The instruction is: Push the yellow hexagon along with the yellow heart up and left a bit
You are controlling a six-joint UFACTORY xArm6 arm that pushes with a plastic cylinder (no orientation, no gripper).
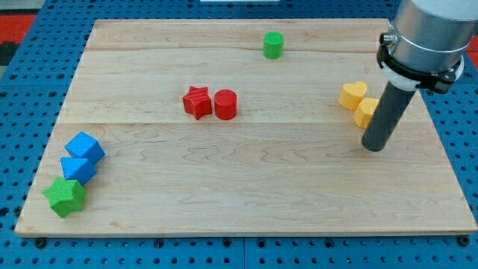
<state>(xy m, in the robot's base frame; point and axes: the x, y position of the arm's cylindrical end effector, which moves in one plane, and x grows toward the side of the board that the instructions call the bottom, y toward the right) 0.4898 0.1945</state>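
You see my tip (376, 147) resting low and right of the yellow hexagon (365, 112), placed to drive it up-left. The rod has no hand (nothing opens or closes). Beyond, touching it, sits the yellow heart (352, 95) on the worktop (246, 187).

A single camera view covers the scene, so no part is shared with another view. It looks from above and from the near side, tilted downward across the wooden board (246, 187), which narrows toward the view's top. The whole board fits in frame, with blue pegboard (30, 67) showing past its edges on the view's left, right and bottom. It stands at middling range: near enough to make out block shapes. The arm's grey housing (426, 30) is cut off at the view's top right
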